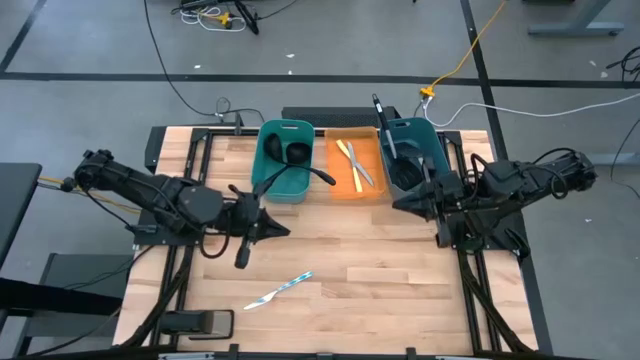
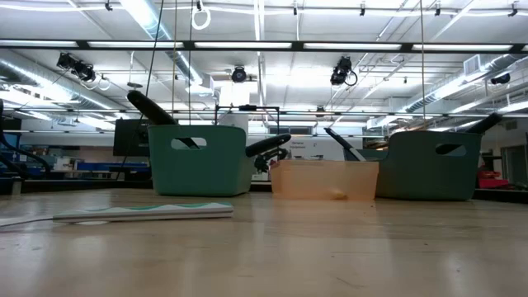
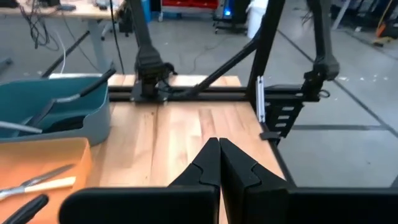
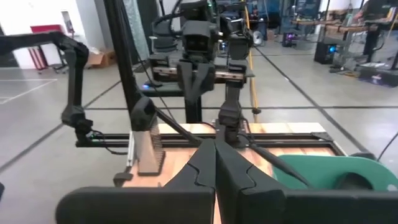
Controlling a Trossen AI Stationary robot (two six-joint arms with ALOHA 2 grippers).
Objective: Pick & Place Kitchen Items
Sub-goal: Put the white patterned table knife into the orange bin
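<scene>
No legible text, label, brand, number or sign in any view. Teal bins (image 1: pixel 283 160), orange tray (image 1: pixel 357 170), wooden table (image 1: pixel 360 270): surfaces plain. Background room signage, equipment markings in low and wrist views too small and blurred to read.

Grey concrete floor (image 1: pixel 90 40) with trailing cables (image 1: pixel 470 45), bright ceiling strip lights (image 2: pixel 148 12) overhead.
</scene>
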